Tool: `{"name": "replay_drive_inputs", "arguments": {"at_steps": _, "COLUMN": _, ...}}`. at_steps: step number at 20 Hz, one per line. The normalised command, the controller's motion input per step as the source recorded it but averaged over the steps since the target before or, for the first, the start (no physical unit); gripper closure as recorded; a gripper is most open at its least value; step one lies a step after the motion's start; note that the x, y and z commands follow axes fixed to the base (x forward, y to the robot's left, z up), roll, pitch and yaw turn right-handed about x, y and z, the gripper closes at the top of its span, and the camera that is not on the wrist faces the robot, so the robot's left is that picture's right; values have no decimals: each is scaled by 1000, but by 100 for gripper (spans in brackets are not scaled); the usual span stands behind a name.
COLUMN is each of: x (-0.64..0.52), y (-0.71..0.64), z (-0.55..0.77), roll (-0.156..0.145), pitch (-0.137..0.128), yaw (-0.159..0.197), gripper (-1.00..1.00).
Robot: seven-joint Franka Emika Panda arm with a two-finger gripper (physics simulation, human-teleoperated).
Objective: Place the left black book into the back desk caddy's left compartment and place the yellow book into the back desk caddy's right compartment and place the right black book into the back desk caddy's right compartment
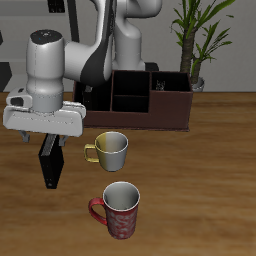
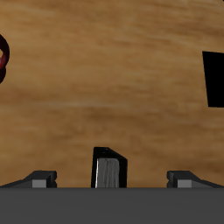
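Note:
A black book (image 1: 51, 165) stands upright on the table, and I take it for the right black book. My gripper (image 1: 48, 138) hangs right over its top edge and is open. In the wrist view the book's top (image 2: 108, 168) shows midway between my gripper's (image 2: 110, 179) two fingers, which stand wide apart and clear of it. A second black shape (image 2: 213, 79) lies on the table beyond it; it is outside the exterior view. The back desk caddy (image 1: 150, 100) stands farther back. The yellow book is out of view.
A white and yellow mug (image 1: 108, 150) stands beside the book. A red mug (image 1: 120, 208) stands nearer the table's front edge, and its handle shows in the wrist view. A potted plant (image 1: 195, 40) is behind the caddy.

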Motion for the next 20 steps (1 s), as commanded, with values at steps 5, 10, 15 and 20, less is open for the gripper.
{"name": "replay_drive_inputs", "arguments": {"at_steps": 5, "x": -80, "y": 39, "z": -274, "roll": 8, "pitch": 29, "yaw": -22, "gripper": -100}}
{"name": "replay_drive_inputs", "arguments": {"at_steps": 10, "x": -81, "y": -86, "z": -284, "roll": -15, "pitch": 39, "yaw": -4, "gripper": 100}}
{"name": "replay_drive_inputs", "arguments": {"at_steps": 15, "x": 26, "y": -91, "z": -173, "roll": -26, "pitch": 15, "yaw": -28, "gripper": 100}}
{"name": "replay_drive_inputs", "arguments": {"at_steps": 20, "x": 4, "y": 48, "z": -82, "roll": -8, "pitch": 4, "yaw": -13, "gripper": 100}}
